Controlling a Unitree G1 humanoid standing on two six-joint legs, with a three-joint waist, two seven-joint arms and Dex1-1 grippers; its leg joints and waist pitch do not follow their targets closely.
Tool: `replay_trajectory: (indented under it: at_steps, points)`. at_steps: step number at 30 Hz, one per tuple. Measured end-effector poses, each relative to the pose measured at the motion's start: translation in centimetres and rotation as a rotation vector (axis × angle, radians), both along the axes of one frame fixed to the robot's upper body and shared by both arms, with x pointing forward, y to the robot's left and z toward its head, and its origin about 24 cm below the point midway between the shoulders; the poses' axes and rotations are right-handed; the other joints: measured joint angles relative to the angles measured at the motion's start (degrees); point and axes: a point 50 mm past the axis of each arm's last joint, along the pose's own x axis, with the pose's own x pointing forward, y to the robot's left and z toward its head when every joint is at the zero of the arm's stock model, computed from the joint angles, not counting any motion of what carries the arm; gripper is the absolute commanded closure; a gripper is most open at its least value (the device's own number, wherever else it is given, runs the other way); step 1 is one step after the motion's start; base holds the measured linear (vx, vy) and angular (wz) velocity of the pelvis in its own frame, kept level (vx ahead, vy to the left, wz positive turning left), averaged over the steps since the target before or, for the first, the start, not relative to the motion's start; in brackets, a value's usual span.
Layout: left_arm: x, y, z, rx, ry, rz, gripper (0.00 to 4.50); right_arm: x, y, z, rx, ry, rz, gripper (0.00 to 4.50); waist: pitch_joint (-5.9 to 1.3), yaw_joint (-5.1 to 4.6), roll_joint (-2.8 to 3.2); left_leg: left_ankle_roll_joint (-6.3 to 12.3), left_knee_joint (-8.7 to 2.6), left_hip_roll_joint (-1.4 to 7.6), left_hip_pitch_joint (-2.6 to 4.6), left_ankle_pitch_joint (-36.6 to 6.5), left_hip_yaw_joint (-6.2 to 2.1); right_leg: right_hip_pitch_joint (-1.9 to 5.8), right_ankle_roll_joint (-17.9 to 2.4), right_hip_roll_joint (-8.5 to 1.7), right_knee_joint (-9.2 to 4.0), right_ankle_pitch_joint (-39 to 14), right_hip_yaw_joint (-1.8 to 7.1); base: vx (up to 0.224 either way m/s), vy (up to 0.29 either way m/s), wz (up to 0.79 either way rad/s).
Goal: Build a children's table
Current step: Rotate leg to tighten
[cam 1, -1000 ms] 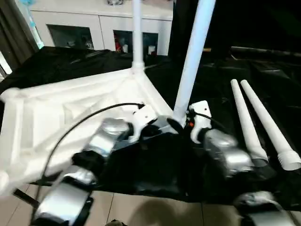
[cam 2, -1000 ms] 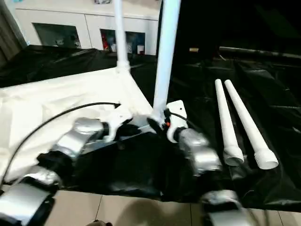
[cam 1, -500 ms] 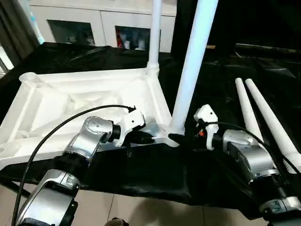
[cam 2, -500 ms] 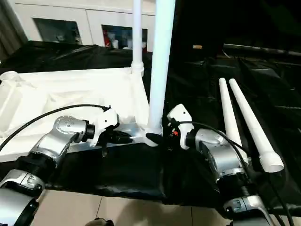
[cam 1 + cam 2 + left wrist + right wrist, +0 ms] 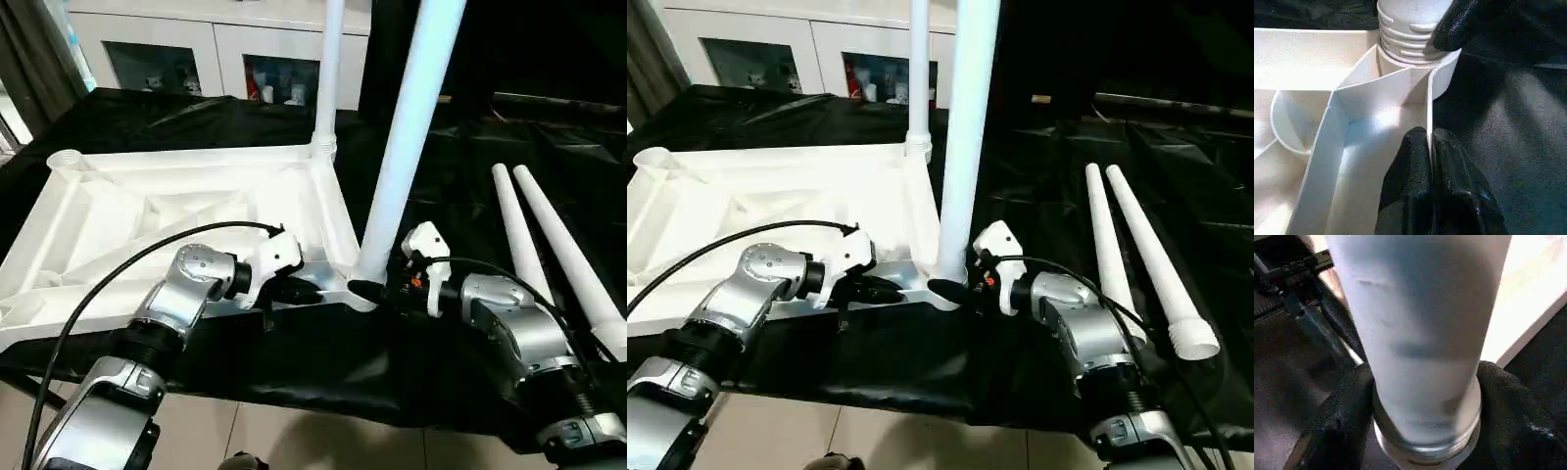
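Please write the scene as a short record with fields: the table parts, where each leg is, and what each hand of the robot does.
table top: white table top lies underside up on the black-draped work table
standing legs: near leg in the near corner socket; far leg upright at the far corner
loose legs: two loose legs lie side by side on the black cloth
left hand: left hand shut on the table top's rim beside the near socket
right hand: right hand, fingers either side of the near leg's base

My white plastic table top (image 5: 176, 211) lies underside-up on the black-draped work table (image 5: 147, 117), two upright white legs (image 5: 407, 147) in its right corners, two loose white legs (image 5: 549, 255) to its right.
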Motion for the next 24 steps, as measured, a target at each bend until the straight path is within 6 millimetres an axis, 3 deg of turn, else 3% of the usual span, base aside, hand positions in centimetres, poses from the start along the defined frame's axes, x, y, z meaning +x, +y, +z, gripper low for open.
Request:
replay_trajectory:
  at_steps: [5, 10, 13, 19, 22, 24]
  points:
    - [1.1, -1.6, -0.4, 0.001, -0.030, 0.127, 4.50, 1.0, 0.9, -1.0, 0.050, 0.000, -0.271, 1.77, -0.01, -0.58, -0.02, -0.02, 0.32, -0.01, 0.26, 0.0, 0.00, 0.16, -0.1, -0.08, 0.33, 0.0, 0.07, 0.000, 0.000, 0.00]
    - [1.9, -4.4, -1.1, 0.007, -0.032, 0.268, 4.50, 2.2, 2.4, -1.8, 0.054, 0.017, -0.580, 1.78, -0.01, -0.84, -0.02, -0.05, 0.03, -0.12, 1.35, 0.0, -0.01, 0.79, 0.4, -0.17, 0.01, -0.2, 0.05, 0.000, 0.000, 0.00]
    - [2.1, -5.8, -1.3, 0.007, -0.029, 0.313, 4.50, 2.8, 2.8, -1.8, 0.024, 0.011, -0.680, 1.78, -0.01, -0.90, -0.02, -0.06, -0.50, -0.41, 1.69, 0.0, -0.02, 1.10, 0.4, -0.35, -0.54, -0.3, 0.03, 0.000, 0.000, 0.00]
    - [2.2, -6.0, -1.4, 0.007, -0.040, 0.316, 4.50, 2.9, 2.8, -1.9, 0.021, -0.022, -0.692, 1.78, -0.02, -1.15, 0.00, -0.05, -0.80, -1.05, 1.74, 0.0, -0.01, 1.05, 0.4, -0.89, -0.55, -0.2, 0.07, 0.000, 0.000, 0.00]
    - [2.2, -5.6, -1.2, 0.011, -0.050, 0.303, 4.50, 2.9, 2.5, -1.8, 0.037, -0.026, -0.660, 1.08, -0.02, -1.17, 0.00, -0.04, -0.84, -1.05, 1.54, 0.0, -0.01, 1.07, 0.5, -0.89, -0.52, -0.1, 0.06, 0.000, 0.000, 0.00]
    - [2.3, -5.1, -1.1, 0.014, -0.061, 0.295, 4.50, 2.9, 2.3, -1.6, 0.033, -0.032, -0.603, 0.99, -0.02, -1.19, 0.00, -0.04, -0.85, -1.01, 1.35, 0.0, -0.02, 0.96, 0.2, -0.89, -0.49, 0.3, 0.01, 0.000, 0.000, 0.00]
